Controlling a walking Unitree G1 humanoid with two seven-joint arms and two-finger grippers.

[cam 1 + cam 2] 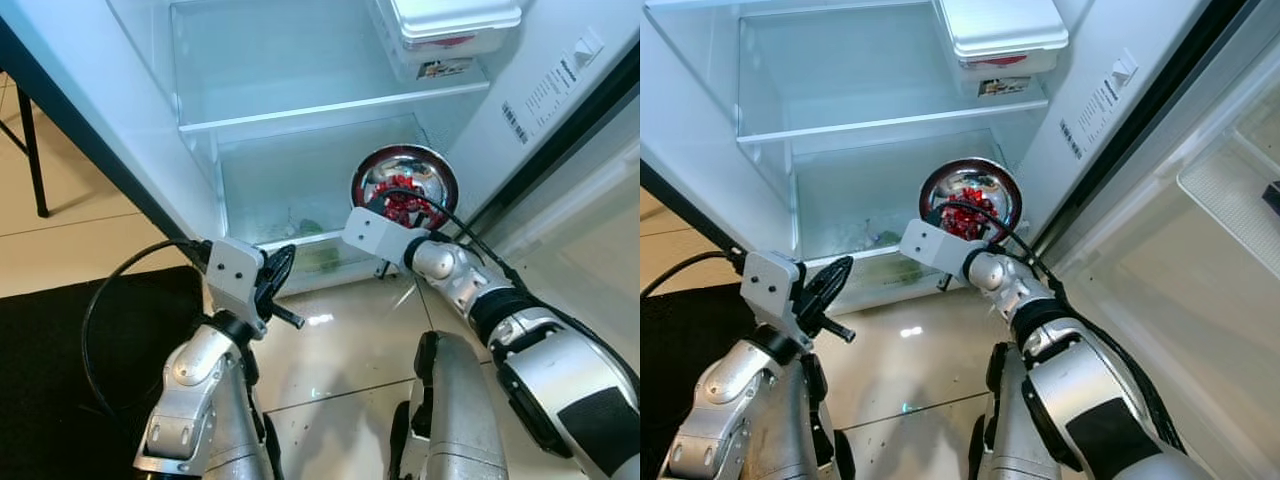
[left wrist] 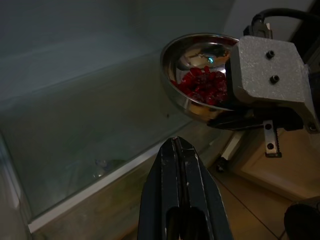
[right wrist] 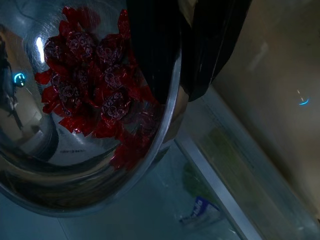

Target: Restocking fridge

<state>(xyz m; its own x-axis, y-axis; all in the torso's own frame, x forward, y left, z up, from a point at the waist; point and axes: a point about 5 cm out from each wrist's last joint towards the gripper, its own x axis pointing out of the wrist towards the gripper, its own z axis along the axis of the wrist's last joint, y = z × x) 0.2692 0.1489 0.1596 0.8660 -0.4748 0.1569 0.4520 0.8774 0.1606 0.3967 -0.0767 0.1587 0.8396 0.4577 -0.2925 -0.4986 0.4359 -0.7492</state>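
My fingers (image 3: 155, 50) pinch the rim of a steel bowl (image 3: 60, 185). Red wrapped sweets (image 3: 95, 85) lie heaped inside it. Beneath sits a glass shelf (image 3: 220, 200).

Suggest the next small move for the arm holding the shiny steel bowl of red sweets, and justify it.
Probably ease the right gripper, pinching the rim of the shiny steel bowl of red-wrapped sweets, forward and down: the bowl hangs tilted at the front of the fridge's lower glass shelf, not yet resting on it.

Head views are bright and sharp with floor (image 1: 330, 330) glare; both wrist views are dim, slightly soft.
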